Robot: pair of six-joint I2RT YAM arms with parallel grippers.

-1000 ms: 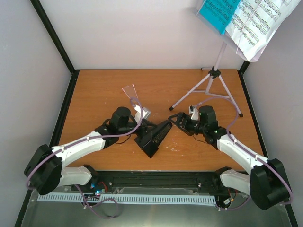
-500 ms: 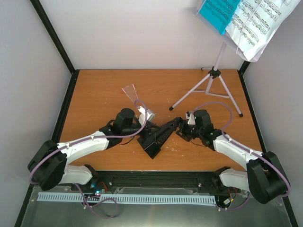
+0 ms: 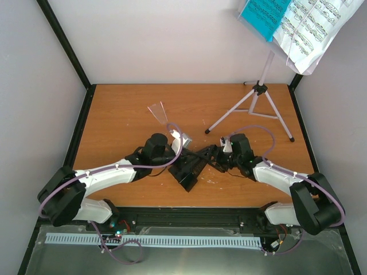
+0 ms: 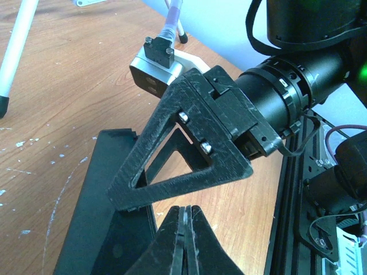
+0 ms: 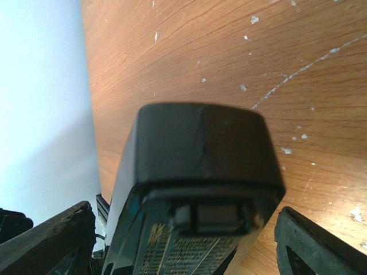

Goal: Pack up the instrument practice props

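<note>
The left end effector (image 4: 184, 232) has its two black fingers pressed together with a thin edge of the metronome between them. It holds the small black pyramid-shaped metronome (image 3: 192, 167), on that thing's left flank. One triangular finger (image 4: 183, 152) of the other arm crosses right in front of it in the left wrist view.

The right end effector (image 3: 212, 156) is spread. In the right wrist view its fingers stand on either side of the metronome's narrow top, with a gap visible on each side.

The metronome is held tilted on its side above the orange-brown wooden desk (image 3: 120, 114), near the middle of the near half. Its long axis runs diagonally. The wide base points toward the near-left and the narrow top points far-right, into the spread fingers.

A clear wedge-shaped plastic piece (image 3: 157, 110) sits on the desk farther back, apart from both arms.

The silver tripod music stand (image 3: 261, 90) stands in the far right corner, well apart from the metronome, with its legs spread on the desk. A teal folder (image 3: 264, 14) and white printed sheet music (image 3: 312, 28) rest side by side on its top, the folder on the left.
</note>
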